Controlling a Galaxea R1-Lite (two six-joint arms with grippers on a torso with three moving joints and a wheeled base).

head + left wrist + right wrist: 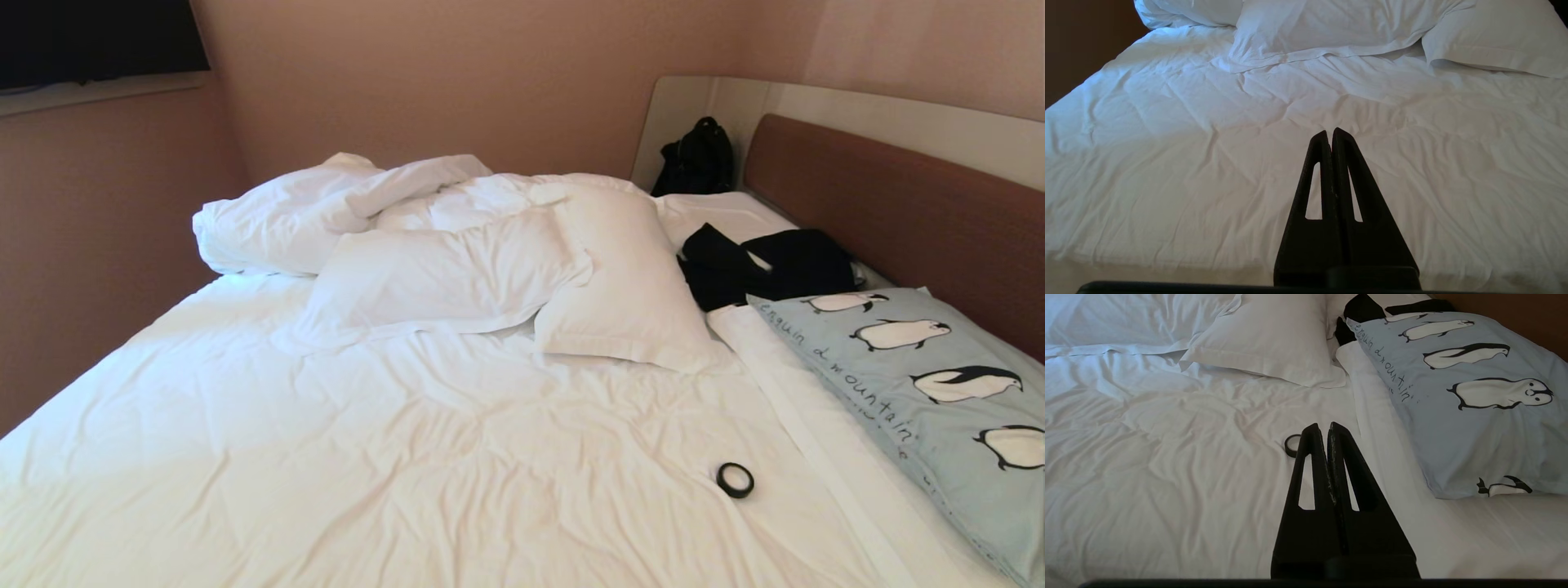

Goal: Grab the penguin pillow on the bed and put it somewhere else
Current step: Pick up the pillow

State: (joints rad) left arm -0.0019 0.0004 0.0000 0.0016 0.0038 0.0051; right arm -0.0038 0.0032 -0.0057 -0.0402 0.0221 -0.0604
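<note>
Nearest, both arms hang low over the bed [326,457] – left gripper [1331,134] and right gripper [1323,430] pressed closed, holding nothing, likely awaiting a reach. A tape ring [735,479] lies beyond. The pillow [939,392] rests along the headboard [898,204], untouched, on the robot's right.

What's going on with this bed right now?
Nothing is being handled yet. The penguin pillow lies untouched along the headboard side of the bed. The right gripper hangs shut above the sheet short of it, near a black ring. The left gripper is shut too, over bare sheet.
</note>
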